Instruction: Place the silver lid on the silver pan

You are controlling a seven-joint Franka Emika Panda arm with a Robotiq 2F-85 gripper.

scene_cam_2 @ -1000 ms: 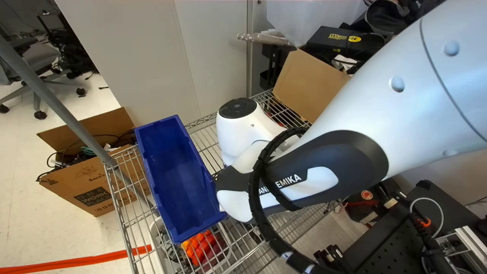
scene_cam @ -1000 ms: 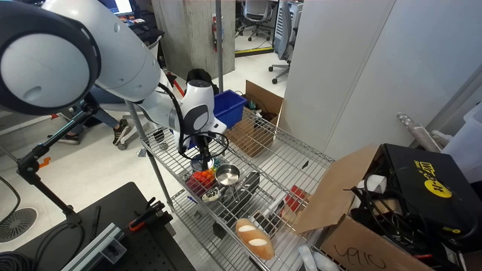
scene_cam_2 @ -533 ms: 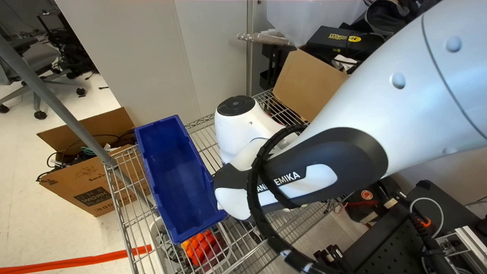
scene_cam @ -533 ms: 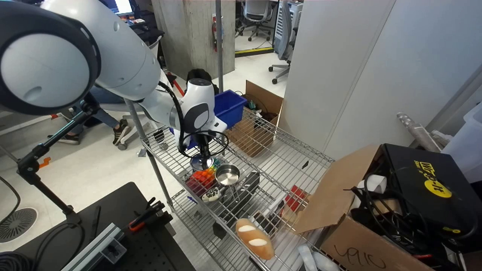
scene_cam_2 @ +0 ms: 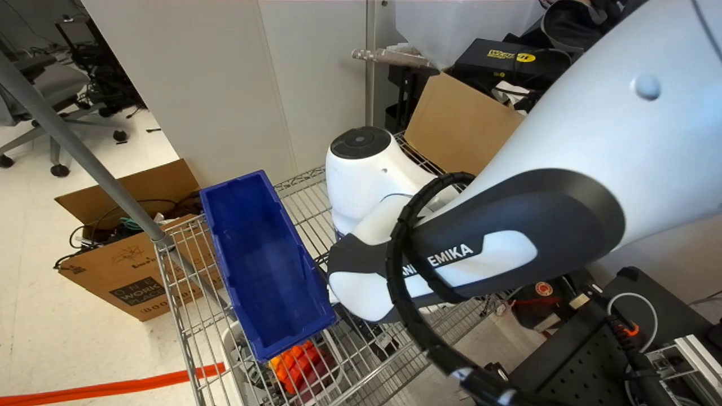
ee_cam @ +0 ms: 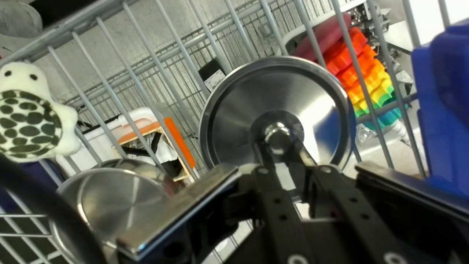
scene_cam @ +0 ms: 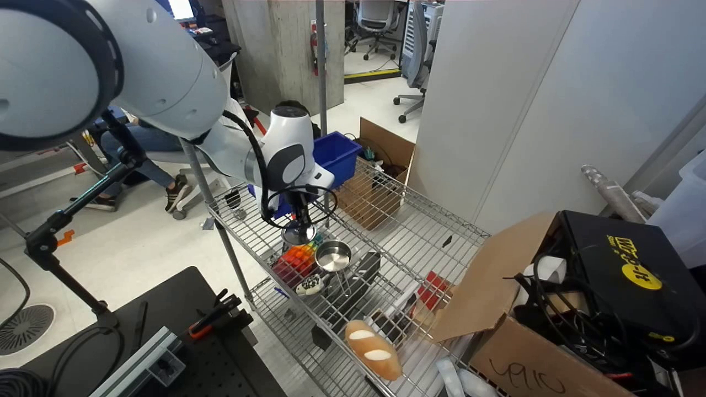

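arm (scene_cam_2: 361, 194): higher in both exterior views | silver lid (scene_cam: 297, 236): lifted slightly with it

Both my exterior views looked down on the wire shelf (scene_cam: 419, 237), sharing the blue bin (scene_cam_2: 265, 270); my wrist view faced down close over the silver lid (ee_cam: 263, 99), the bin at frame right.

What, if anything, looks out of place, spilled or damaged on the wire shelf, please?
I see nothing spilled or damaged. The spotted plush turtle seems slightly out of place: it lies on the wire shelf near the silver pan, where a soft toy is unexpected.
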